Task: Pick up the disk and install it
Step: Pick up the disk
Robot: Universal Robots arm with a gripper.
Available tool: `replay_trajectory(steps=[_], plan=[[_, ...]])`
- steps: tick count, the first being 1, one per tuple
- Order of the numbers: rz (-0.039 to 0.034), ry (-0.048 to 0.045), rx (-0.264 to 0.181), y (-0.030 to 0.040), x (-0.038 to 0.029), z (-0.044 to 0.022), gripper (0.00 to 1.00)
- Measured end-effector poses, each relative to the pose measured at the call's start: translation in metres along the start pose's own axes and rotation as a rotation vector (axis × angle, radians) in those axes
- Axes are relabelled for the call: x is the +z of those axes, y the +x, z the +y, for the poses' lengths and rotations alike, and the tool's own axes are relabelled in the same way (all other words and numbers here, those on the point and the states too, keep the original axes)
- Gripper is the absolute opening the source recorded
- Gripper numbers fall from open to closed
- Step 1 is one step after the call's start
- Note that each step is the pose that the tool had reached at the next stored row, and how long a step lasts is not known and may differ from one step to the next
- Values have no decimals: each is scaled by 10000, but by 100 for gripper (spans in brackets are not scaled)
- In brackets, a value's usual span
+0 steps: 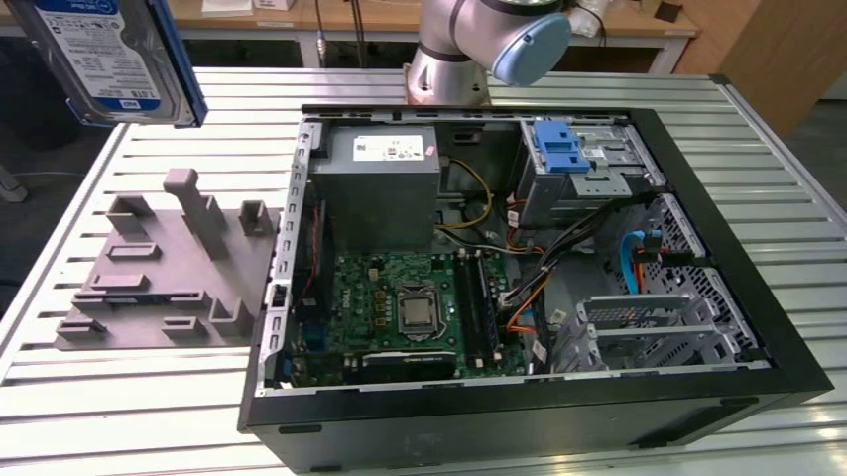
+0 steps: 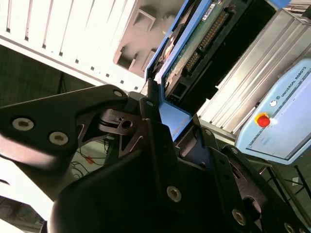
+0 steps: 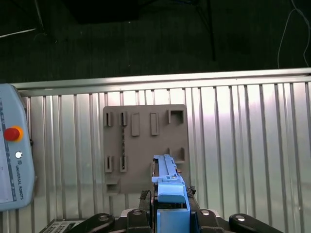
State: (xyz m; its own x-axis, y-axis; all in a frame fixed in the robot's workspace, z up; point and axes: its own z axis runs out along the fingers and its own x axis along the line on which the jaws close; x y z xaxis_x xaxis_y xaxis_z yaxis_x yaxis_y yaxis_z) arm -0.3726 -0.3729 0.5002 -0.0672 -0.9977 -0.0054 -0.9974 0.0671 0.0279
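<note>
The disk [image 1: 113, 55] hangs high in the air at the exterior view's upper left, over the table beyond the grey fixture plate [image 1: 159, 268]. Its blue-and-white label faces the camera and a blue bracket runs down its edge. In the first wrist view the disk [image 3: 167, 182] is seen edge-on above that plate [image 3: 146, 145], with my gripper [image 3: 170, 206] shut on its blue bracket. In the second wrist view the disk [image 2: 194, 43] shows its green circuit board, held between my black fingers [image 2: 150, 121].
An open computer case [image 1: 715, 397] lies on the slatted metal table [image 1: 133, 397]. Inside are a grey power supply box [image 1: 377, 188], the motherboard [image 1: 397, 307] and a blue latch on a metal cage [image 1: 562, 149]. The arm's base [image 1: 450, 69] stands behind the case. A teach pendant [image 3: 12, 165] lies beside the plate.
</note>
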Motion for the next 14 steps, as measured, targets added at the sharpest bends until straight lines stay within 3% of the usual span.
replay_trajectory(steps=[6, 14], plan=[[0, -5, -1, 75, -2, -67, 36], [2, -28, 0, 125, -7, -202, 36]])
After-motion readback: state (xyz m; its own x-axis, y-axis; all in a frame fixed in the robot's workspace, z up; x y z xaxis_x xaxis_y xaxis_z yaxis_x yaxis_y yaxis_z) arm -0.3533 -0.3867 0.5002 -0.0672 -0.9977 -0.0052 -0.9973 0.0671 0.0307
